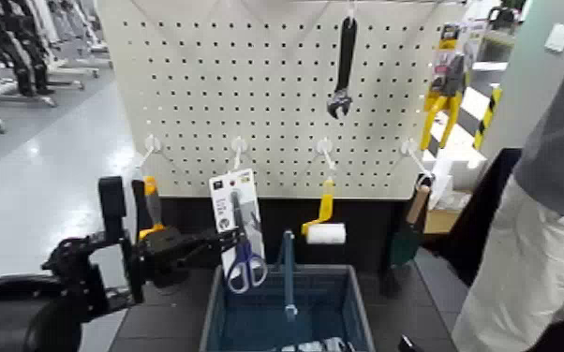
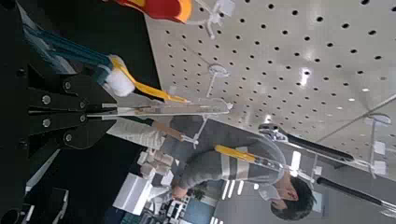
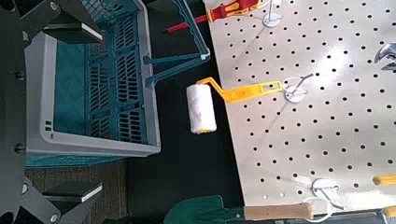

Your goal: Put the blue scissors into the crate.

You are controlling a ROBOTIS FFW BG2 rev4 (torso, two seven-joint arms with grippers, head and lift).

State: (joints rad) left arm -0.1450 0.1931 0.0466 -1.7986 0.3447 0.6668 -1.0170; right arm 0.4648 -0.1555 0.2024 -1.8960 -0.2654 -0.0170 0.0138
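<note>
1. Gripping the scissors card [image 1: 234, 225]: left gripper [image 1: 220, 240], fingers shut on its edge, reaching in from the robot's left.
2. Blue scissors [image 1: 245, 267] are on that white card, handle loops down, card slightly tilted. They're in front of the pegboard [image 1: 192, 94], at its lower edge, just below a white hook [image 1: 239, 146]. Can't tell whether the card hangs free of the hook.
3. Crate [image 1: 358, 309] is below the board. In the head view the scissor loops overlap its far left corner; can't tell if they're truly over the opening. Bar handle [image 1: 289, 281] upright, something partly visible inside at the near end.
4. Either side of the card: yellow-and-black-handled tool [image 1: 154, 204] to the left, yellow paint roller [image 1: 326, 225] with white sleeve to the right, near the crate's far side.
5. Right gripper [image 3: 93, 114] sits idle near the crate, fingers wide apart, nothing between them.
6. Further out: wrench [image 1: 344, 70] high on the board, green trowel [image 1: 408, 234] hanging at the right, person [image 1: 529, 215] standing beyond it in light trousers.
</note>
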